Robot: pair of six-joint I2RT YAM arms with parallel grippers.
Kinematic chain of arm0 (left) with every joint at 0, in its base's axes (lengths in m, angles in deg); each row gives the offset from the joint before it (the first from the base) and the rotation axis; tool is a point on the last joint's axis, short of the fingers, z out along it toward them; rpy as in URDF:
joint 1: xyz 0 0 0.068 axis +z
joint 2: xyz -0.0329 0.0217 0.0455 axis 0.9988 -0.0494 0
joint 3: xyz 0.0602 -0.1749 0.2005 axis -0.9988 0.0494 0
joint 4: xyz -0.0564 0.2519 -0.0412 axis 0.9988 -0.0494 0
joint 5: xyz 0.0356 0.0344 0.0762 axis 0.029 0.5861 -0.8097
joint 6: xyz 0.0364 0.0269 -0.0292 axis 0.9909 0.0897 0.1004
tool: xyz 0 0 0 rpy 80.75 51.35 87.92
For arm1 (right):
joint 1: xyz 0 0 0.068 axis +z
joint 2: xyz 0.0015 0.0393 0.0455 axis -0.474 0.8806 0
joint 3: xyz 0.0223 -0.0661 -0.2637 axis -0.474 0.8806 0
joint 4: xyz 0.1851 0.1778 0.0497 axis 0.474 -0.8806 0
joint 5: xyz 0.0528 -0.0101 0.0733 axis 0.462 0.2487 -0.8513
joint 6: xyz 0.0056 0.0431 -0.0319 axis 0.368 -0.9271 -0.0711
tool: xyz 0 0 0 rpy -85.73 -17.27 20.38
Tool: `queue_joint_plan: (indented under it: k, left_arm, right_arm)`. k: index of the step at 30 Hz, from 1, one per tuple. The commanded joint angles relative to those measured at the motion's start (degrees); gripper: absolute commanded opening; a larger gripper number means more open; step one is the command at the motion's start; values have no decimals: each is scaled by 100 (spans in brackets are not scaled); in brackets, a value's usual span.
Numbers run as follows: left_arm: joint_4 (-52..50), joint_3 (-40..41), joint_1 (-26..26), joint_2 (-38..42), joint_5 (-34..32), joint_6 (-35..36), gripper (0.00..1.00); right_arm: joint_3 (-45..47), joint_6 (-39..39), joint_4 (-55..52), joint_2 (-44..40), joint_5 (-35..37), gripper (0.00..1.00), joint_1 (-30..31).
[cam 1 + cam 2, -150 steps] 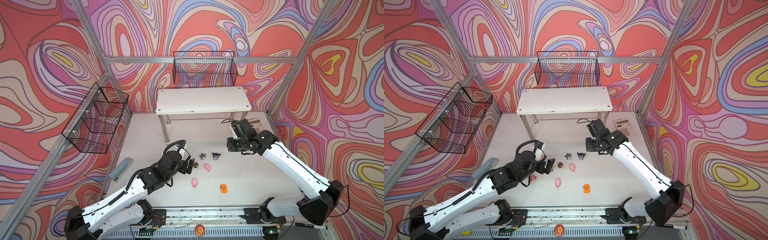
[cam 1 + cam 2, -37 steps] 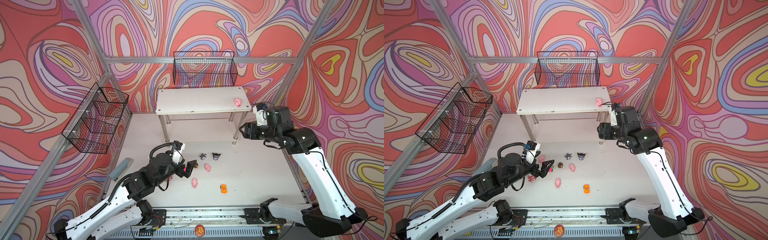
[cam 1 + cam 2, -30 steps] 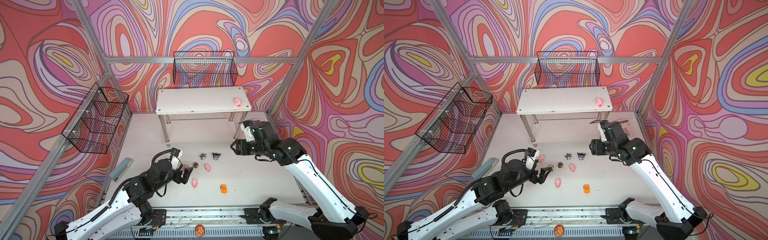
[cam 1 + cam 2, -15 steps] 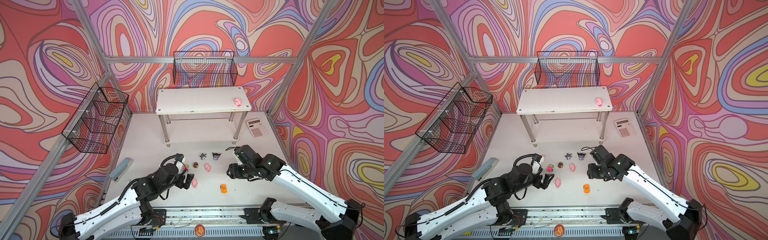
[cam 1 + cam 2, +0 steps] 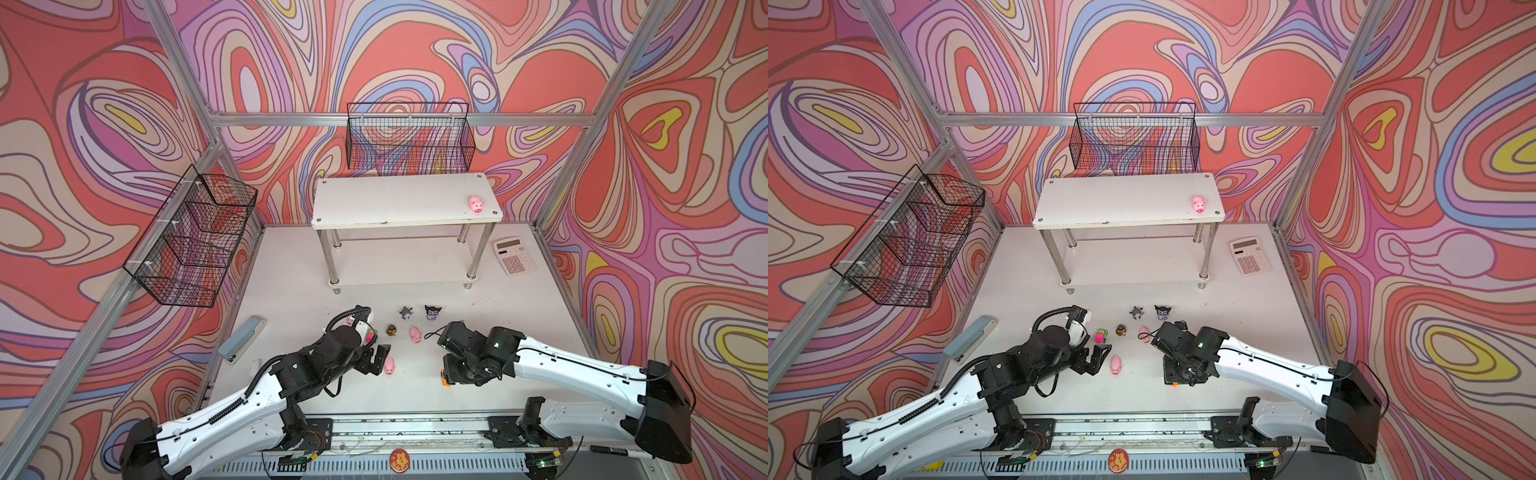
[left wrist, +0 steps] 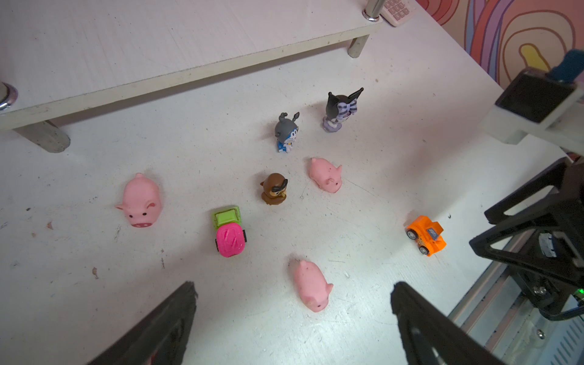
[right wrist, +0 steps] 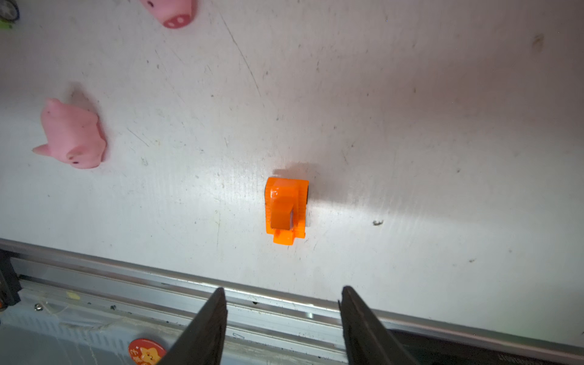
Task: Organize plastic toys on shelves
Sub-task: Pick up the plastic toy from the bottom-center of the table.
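The shelves [image 5: 405, 199] stand at the back, with one pink pig [image 5: 476, 204] on the top board. On the floor lie more plastic toys: three pigs [image 6: 311, 286] [image 6: 325, 175] [image 6: 142, 200], a pink-green car [image 6: 229, 230], a brown figure [image 6: 274, 189], a grey figure [image 6: 286, 131], a dark horned figure [image 6: 341, 109] and an orange car [image 7: 286, 210]. My left gripper [image 6: 294, 287] is open, raised near the nearest pig. My right gripper [image 7: 283, 288] is open and empty. It hovers over the orange car, which lies just ahead of its fingertips.
A pink-keyed calculator [image 5: 514, 257] lies right of the shelves and a grey stapler [image 5: 242, 338] at the left. Black wire baskets hang on the back wall [image 5: 409, 139] and the left wall [image 5: 193, 237]. The metal front rail [image 7: 126, 278] runs close in front of the orange car.
My right arm has swung down from beside the top shelf to the front floor over the orange car, its jaws widening. My left gripper has slid forward towards the front pig.
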Motion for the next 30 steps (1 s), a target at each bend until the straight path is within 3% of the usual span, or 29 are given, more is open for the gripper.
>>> queue_joint_plan:
  k: [1,30]
  left_arm:
    - [170,98,-23,88,0,24,100]
    - [-125,212,-25,291,-237,84,100]
  right_arm:
    - [86,-172,101,126,254,60,34]
    - [316,140,956,1108,131,50,29]
